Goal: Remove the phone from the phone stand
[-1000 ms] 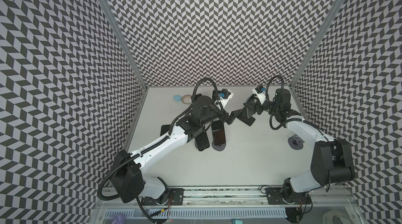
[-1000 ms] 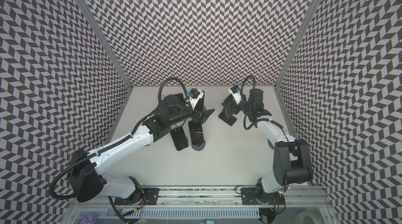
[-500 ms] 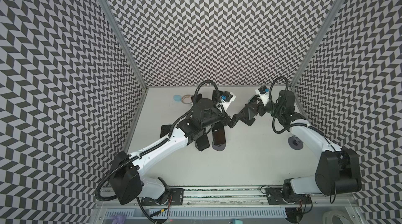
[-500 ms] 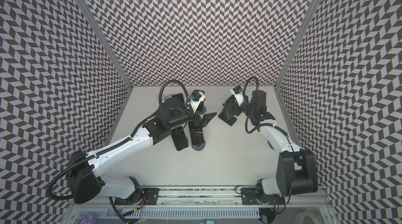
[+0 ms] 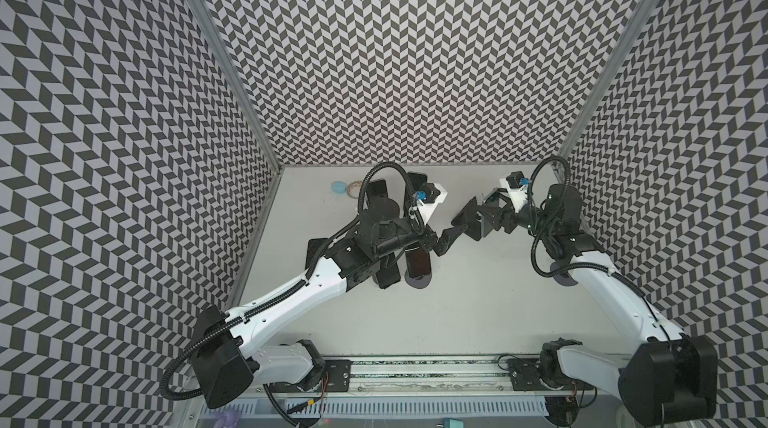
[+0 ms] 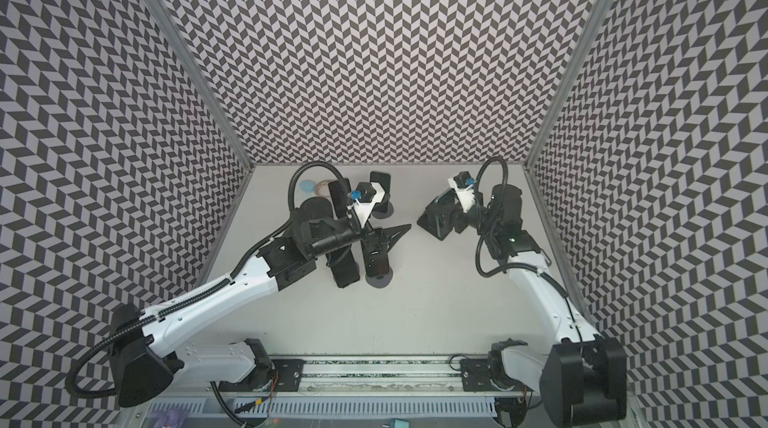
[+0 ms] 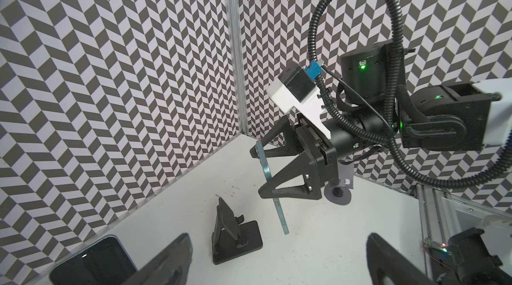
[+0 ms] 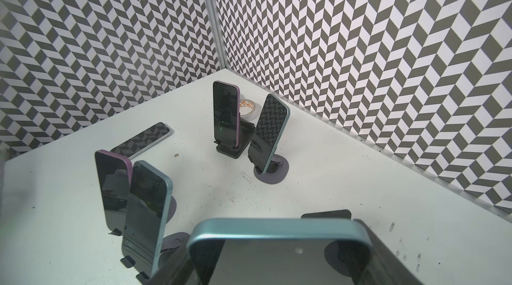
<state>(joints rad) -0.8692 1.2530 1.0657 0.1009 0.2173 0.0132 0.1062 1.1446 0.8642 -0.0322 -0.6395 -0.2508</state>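
- Gripping a teal phone, the right gripper has its jaws closed partway on it; we see the phone caught between the fingertips, lifted off the table.
- We place the held phone right of centre in the far half of the scene, near the black phone stand but apart from it; that stand sits on the table with its cradle bare.
- We see the left gripper spread wide, fingers around nothing, at mid-table pointing toward the right gripper.
- Another phone sits on a round grey base beneath the left gripper, mid-table.
- A purple phone and a second teal phone stand propped at the far side near the centre, beside a tape roll.
- A flat phone lies on the table at the left.
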